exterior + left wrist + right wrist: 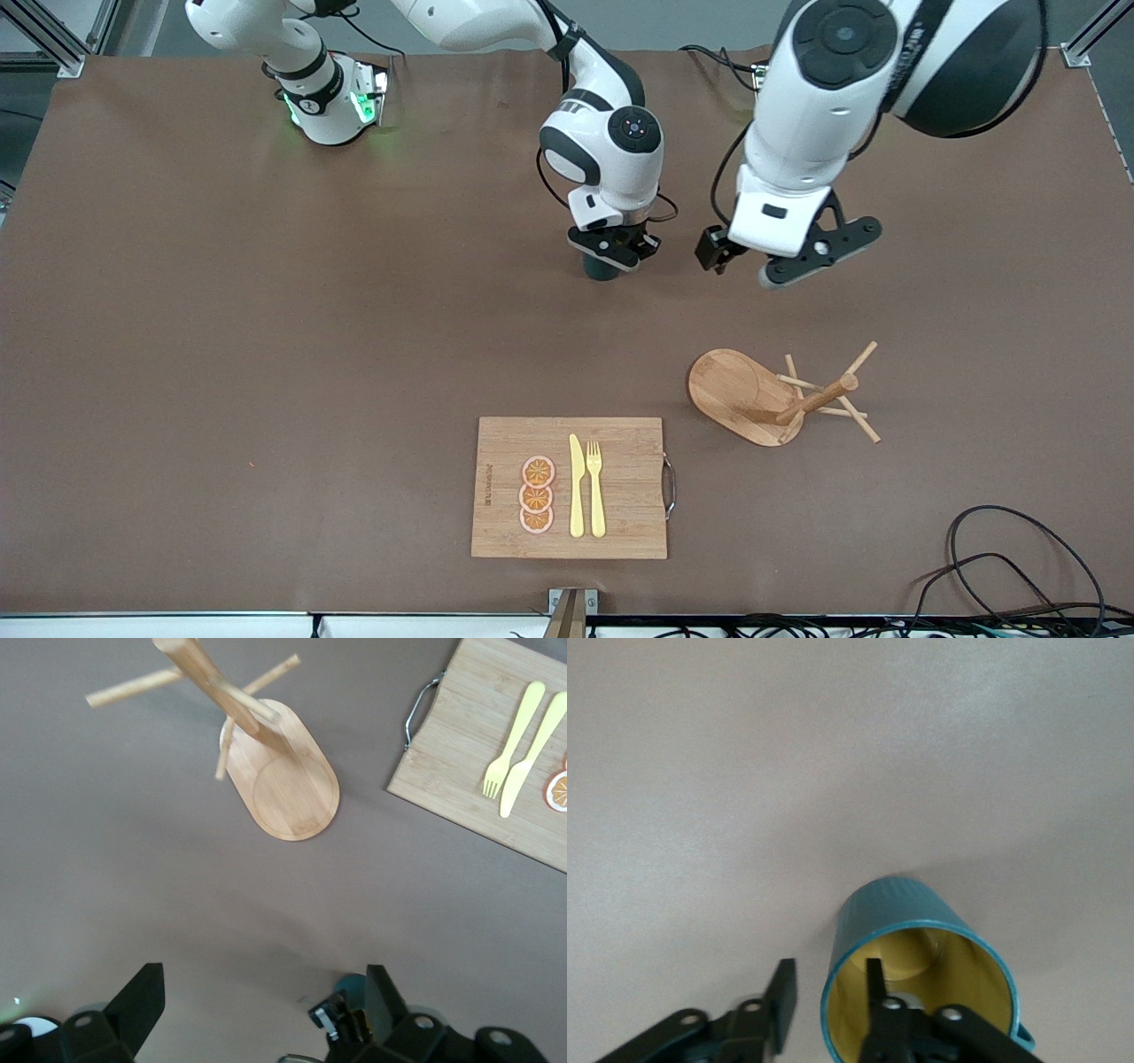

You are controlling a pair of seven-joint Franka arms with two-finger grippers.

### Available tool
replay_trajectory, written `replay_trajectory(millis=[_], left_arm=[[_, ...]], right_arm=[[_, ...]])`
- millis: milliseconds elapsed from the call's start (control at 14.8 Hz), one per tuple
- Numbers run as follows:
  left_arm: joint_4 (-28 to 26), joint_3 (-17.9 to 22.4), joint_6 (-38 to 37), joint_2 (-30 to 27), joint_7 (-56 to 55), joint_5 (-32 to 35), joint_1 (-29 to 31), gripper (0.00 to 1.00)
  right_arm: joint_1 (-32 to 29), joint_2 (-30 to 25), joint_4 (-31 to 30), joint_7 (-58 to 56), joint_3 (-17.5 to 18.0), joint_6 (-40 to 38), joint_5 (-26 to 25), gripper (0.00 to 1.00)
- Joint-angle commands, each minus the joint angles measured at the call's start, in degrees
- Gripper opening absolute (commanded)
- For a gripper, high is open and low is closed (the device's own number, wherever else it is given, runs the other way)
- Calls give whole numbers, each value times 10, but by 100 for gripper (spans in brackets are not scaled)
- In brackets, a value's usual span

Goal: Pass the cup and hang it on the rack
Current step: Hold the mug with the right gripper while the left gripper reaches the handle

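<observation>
Cutting board point(620, 523) nearest the front camera, bearing knife point(577, 486), fork point(595, 488) and orange slices point(537, 494). Rack point(753, 399) farther, toward the left arm's end. Cup point(917, 979) upright on the table point(266, 354), farthest; right gripper point(828, 997) straddles its wall, fingers parted, not clamping. Left gripper point(753, 261) hangs beside it, fingers spread, empty.

Brown table point(221, 354): cup point(602, 268), rack point(753, 399), cutting board point(505, 532).

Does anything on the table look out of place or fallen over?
Nothing stands out. The rack stands upright beside the cutting board, with knife, fork and slices in tidy rows. The cup stands upright.
</observation>
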Motion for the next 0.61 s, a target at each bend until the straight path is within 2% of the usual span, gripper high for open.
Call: replay_trajectory(millis=[0, 338, 540], left_arm=[[-2, 3, 14, 6, -34, 12, -17, 100], [-2, 3, 22, 15, -78, 14, -45, 100], [-2, 3, 24, 24, -99, 26, -64, 100]], right_arm=[[21, 5, 14, 3, -8, -8, -46, 100], [15, -4, 14, -5, -8, -16, -49, 100], [12, -17, 14, -27, -8, -65, -51, 100]])
